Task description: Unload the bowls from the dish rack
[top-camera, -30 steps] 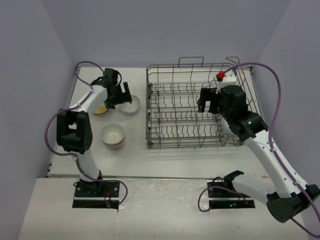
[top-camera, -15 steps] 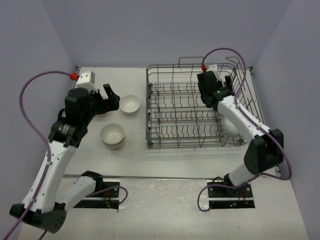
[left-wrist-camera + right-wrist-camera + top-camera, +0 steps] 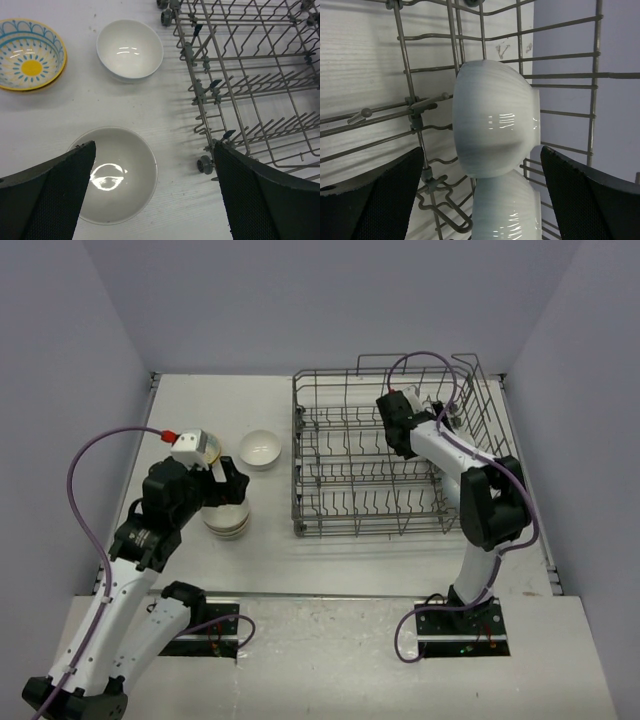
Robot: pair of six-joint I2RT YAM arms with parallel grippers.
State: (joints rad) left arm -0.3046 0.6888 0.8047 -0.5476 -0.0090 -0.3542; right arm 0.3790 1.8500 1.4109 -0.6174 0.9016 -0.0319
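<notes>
The grey wire dish rack (image 3: 350, 485) stands right of centre. On the table to its left are a plain white bowl (image 3: 260, 448) and a stack of bowls (image 3: 228, 522) with a white one on top. My left gripper (image 3: 228, 486) hovers open and empty well above that stack (image 3: 112, 175). The left wrist view also shows the white bowl (image 3: 130, 50), the teal-rimmed bowl with the yellow centre (image 3: 30, 54) and the rack's corner (image 3: 240, 75). My right gripper (image 3: 480, 200) is open inside the rack, facing two white bowls on edge, the upper (image 3: 492, 130) and the lower (image 3: 507, 210).
The rack's wires (image 3: 410, 95) run close on both sides of my right fingers (image 3: 370, 200). The rack's raised handle loops (image 3: 382, 360) stand at its far side. Purple walls (image 3: 60, 390) close in the table on the left, back and right.
My left arm has pulled back from the far bowls to above the stack. My right arm has moved lower inside the rack.
</notes>
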